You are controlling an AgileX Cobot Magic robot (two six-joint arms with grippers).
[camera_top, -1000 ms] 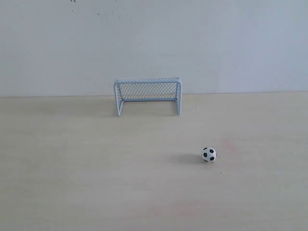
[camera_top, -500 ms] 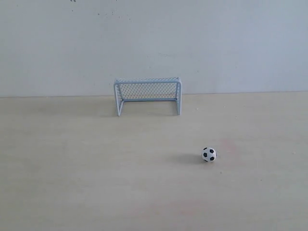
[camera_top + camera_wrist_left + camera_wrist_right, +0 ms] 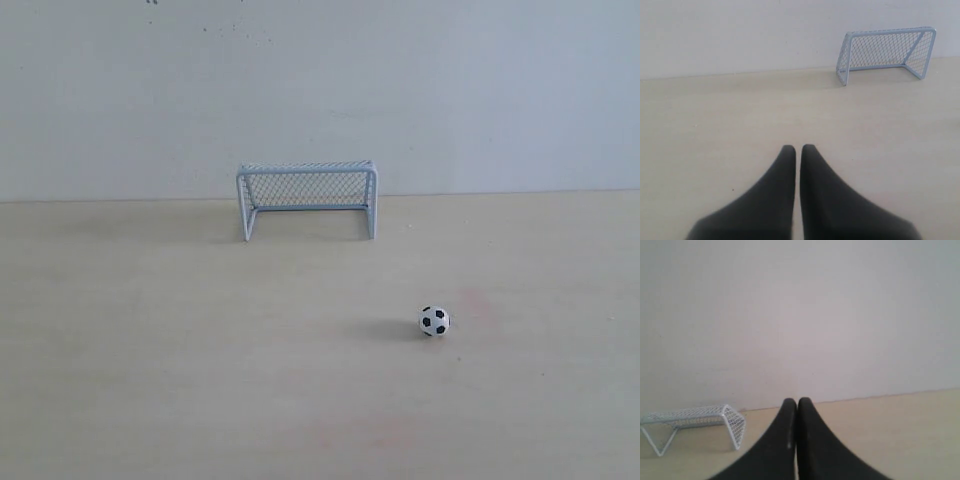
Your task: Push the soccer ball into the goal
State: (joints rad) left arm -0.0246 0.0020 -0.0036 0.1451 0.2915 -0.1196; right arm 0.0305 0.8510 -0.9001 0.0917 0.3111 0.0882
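The soccer ball (image 3: 434, 321), white with black patches, rests on the pale wooden table, right of centre in the exterior view. The goal (image 3: 307, 197), pale blue frame with mesh netting, stands at the far edge against the wall, its opening facing the front. No arm shows in the exterior view. My left gripper (image 3: 798, 148) is shut with nothing in it, and the goal (image 3: 887, 53) lies well beyond it. My right gripper (image 3: 797, 401) is shut and empty too, with the goal (image 3: 695, 426) off to one side. The ball appears in neither wrist view.
A plain white wall (image 3: 320, 90) rises directly behind the goal and closes off the back of the table (image 3: 150, 330).
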